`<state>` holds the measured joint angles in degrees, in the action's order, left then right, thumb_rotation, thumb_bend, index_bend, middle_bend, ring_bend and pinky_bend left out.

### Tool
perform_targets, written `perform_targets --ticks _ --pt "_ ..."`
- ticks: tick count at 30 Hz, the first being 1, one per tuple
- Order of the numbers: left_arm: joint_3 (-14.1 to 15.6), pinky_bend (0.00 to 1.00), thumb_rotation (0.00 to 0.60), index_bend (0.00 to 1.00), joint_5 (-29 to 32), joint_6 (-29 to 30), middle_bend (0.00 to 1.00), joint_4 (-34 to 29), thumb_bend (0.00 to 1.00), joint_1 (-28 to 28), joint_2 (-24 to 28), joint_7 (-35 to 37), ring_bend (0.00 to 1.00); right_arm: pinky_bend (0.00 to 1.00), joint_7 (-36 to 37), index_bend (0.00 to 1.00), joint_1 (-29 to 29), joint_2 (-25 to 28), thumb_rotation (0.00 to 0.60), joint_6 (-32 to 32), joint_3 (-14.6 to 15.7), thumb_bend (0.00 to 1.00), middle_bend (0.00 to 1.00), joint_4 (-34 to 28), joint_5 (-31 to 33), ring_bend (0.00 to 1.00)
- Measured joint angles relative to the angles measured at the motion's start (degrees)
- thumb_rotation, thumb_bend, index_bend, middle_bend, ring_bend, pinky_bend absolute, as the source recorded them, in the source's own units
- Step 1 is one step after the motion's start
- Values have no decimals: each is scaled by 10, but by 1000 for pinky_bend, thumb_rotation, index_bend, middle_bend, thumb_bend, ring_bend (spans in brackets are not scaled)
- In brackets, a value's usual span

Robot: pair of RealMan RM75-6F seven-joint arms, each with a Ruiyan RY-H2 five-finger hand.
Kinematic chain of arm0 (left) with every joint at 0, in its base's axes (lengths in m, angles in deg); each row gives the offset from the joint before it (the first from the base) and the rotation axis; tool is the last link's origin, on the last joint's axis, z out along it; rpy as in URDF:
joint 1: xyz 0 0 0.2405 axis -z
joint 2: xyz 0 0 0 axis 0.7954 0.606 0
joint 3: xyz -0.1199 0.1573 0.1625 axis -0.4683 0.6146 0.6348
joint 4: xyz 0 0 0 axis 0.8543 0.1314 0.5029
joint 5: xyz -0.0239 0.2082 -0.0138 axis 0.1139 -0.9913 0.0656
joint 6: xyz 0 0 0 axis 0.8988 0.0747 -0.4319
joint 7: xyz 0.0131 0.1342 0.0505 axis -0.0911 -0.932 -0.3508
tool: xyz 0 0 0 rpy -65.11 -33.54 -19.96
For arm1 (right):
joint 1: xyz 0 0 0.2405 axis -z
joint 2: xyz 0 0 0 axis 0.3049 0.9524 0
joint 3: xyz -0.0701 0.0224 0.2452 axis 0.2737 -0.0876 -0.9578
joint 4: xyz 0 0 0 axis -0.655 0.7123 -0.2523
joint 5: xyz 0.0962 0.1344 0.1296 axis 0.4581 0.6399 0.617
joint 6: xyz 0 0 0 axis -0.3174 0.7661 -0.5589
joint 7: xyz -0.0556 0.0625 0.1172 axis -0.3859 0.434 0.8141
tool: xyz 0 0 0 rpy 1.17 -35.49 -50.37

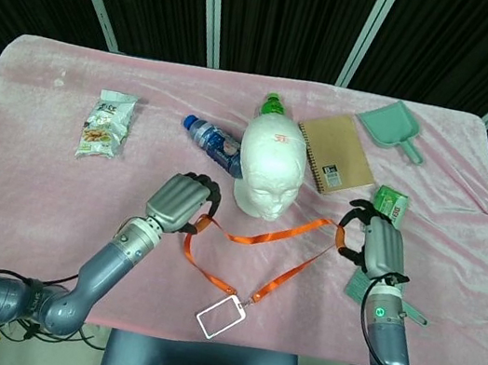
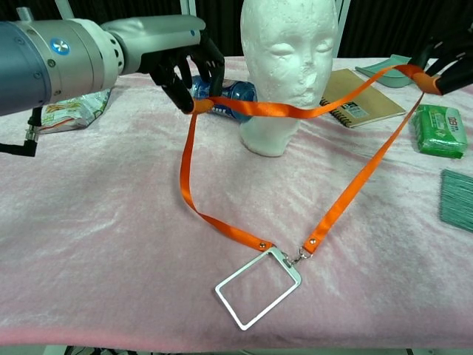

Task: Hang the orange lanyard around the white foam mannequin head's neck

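Pink-clothed worktop point(image 1: 37, 174). Left hand point(image 1: 182, 202) pinches orange lanyard point(image 2: 362, 177); right hand point(image 1: 376, 247) grips its other end. Strap hanging slack between hands, raised, crossing front of white foam mannequin head point(image 2: 290, 66). Badge holder point(image 2: 257, 288) on cloth below.

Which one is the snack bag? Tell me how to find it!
Find the white foam head in the middle of the pink cloth, then look far to the left. The snack bag lies there alone: small, crinkly, white and green, with nothing beside it.

Matt white foam head point(image 2: 288, 66), woven orange lanyard point(image 2: 355, 181), fuzzy pink tablecloth point(image 2: 111, 222), glossy plastic bottle point(image 2: 225, 92).
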<state>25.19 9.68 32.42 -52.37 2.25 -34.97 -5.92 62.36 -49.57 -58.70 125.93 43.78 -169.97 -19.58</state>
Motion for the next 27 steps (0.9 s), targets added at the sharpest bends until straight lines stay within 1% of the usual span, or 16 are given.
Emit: perform_targets --ticks 4,8,14,21,24,27 --pt "-21 316 600 664 -21 10 367 -9 462 -2 9 23 248 212 2 787 1 17 600 11 -17 569 267 -18 -11 287" --pt "-39 316 600 666 -35 22 367 -13 463 1 17 30 248 212 -5 787 -7 32 600 11 -38 569 266 -26 -5 287" --pt "-62 316 600 666 -40 40 367 -7 462 9 22 33 248 212 -20 788 -34 50 600 -6 -76 569 267 -27 28 287" --pt "-90 317 600 666 -30 53 374 2 462 16 21 51 248 212 -43 792 -74 74 600 -30 -121 571 267 -12 83 287" --pt "-99 316 600 666 -20 53 373 8 462 18 22 60 248 212 -51 792 -90 81 600 -38 -136 571 267 -2 106 288" --pt "-106 317 600 665 -13 54 370 16 459 19 21 70 248 212 -57 792 -102 85 600 -48 -143 574 267 10 130 291"
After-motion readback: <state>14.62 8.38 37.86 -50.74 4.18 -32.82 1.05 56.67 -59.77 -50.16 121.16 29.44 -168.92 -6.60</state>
